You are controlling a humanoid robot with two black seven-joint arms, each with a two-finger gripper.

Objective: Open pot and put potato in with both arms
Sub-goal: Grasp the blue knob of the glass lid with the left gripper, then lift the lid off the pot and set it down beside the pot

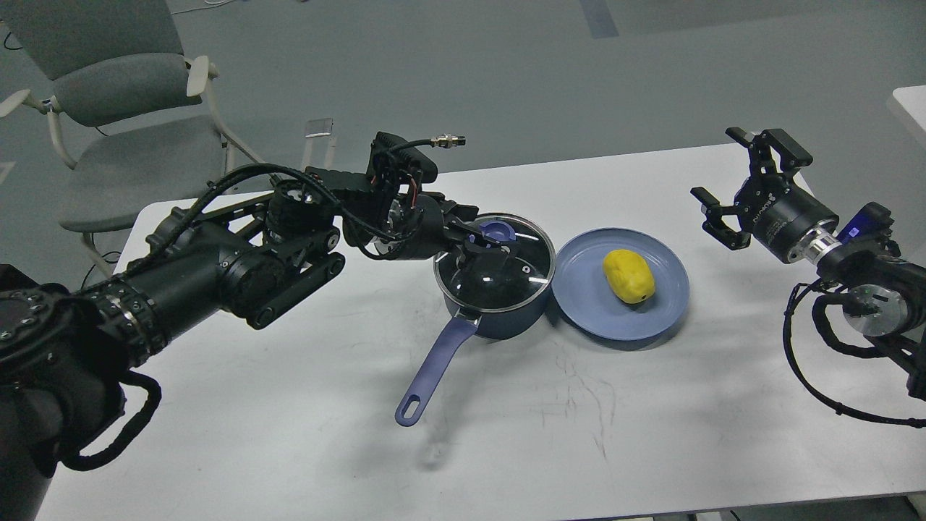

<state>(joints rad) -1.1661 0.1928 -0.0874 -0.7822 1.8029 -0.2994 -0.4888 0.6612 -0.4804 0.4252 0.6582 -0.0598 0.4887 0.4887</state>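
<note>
A dark blue pot with a long purple handle stands mid-table, covered by a glass lid with a purple knob. My left gripper reaches in from the left and sits at the knob, its fingers on either side of it; I cannot tell if it grips. A yellow potato lies on a blue plate just right of the pot. My right gripper is open and empty, raised well to the right of the plate.
The white table carries only the pot and plate. A grey chair stands behind the table at the far left. Another white surface edge shows at the far right.
</note>
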